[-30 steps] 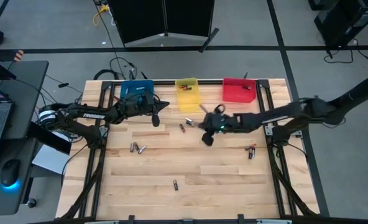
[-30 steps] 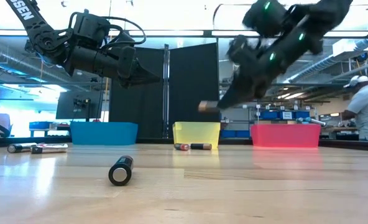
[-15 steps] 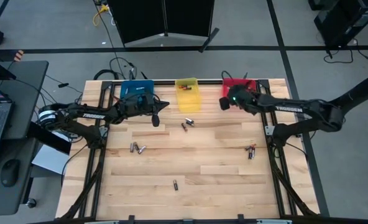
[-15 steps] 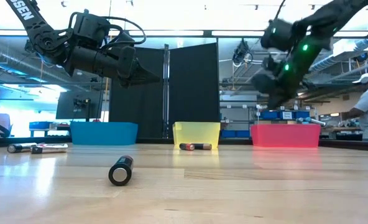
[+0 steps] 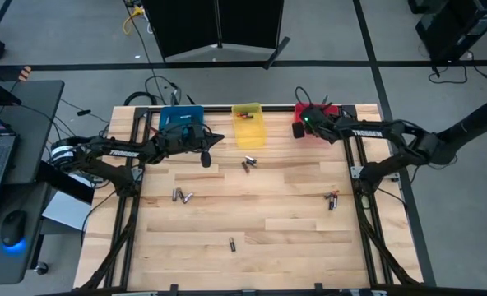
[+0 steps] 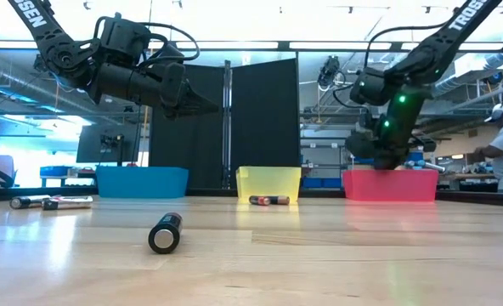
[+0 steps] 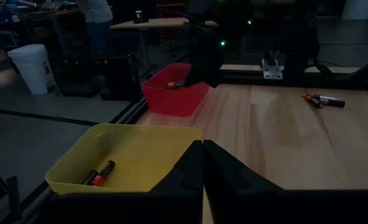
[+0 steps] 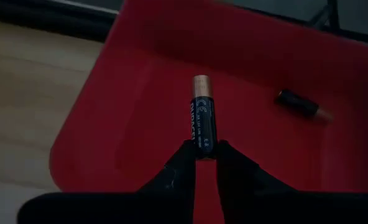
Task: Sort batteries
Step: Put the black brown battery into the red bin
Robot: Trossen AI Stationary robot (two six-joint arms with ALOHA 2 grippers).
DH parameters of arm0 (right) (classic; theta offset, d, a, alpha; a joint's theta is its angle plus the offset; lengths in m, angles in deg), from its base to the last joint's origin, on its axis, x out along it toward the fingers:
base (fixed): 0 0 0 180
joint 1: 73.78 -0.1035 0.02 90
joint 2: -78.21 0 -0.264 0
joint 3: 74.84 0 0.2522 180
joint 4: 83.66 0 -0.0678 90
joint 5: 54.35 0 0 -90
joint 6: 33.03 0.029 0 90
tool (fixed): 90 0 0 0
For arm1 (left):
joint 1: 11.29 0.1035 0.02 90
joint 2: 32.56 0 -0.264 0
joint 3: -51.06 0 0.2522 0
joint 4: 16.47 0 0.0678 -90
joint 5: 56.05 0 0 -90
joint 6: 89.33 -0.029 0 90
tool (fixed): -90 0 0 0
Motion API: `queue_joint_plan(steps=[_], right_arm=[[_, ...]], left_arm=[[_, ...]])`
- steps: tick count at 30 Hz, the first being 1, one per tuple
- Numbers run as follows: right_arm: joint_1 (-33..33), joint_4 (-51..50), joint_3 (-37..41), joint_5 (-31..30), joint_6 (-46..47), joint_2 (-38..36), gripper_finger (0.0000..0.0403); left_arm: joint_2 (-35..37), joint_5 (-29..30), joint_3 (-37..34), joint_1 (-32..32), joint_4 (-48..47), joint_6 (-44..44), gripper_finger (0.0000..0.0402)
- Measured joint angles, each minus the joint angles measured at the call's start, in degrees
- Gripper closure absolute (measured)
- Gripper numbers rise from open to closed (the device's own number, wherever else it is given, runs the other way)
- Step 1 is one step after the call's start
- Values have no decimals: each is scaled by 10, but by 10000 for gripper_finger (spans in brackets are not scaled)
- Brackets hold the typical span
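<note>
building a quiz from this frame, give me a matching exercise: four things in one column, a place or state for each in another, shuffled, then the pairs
Things:
1. right gripper
2. left gripper
3. yellow bin
4. lone battery

Places or states:
A. on the bare wood near the table's front edge
B. between the blue bin and the red bin
C. over the red bin, shut on a battery
D. shut and empty, near the blue bin

Pairs: 1-C, 2-D, 3-B, 4-A

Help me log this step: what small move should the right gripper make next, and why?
Probably open the fingers. The right gripper holds a battery directly over the red bin, where another cell already lies, so releasing should drop it in.
</note>
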Motion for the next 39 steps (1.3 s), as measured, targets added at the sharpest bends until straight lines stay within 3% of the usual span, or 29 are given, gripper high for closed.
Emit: queue_joint_plan(steps=[13,21,26,31,35,39], right_arm=[[7,-4,2,13,-11,-11,307],[13,-1,1,15,-29,-12,292],[9,-35,-29,15,-90,-23,320],[-39,-76,-65,26,-153,-73,390],[-99,-69,-67,103,-174,-115,386],[-176,-54,-53,112,-162,-133,394]], left_arm=[[0,-1,0,0,0,2,388],[0,-37,0,0,-9,-4,388],[0,-106,3,-4,-19,-38,393],[0,-143,41,-31,-119,-78,398],[0,-144,88,-75,-251,-144,399],[0,-141,123,-129,-344,-196,400]])
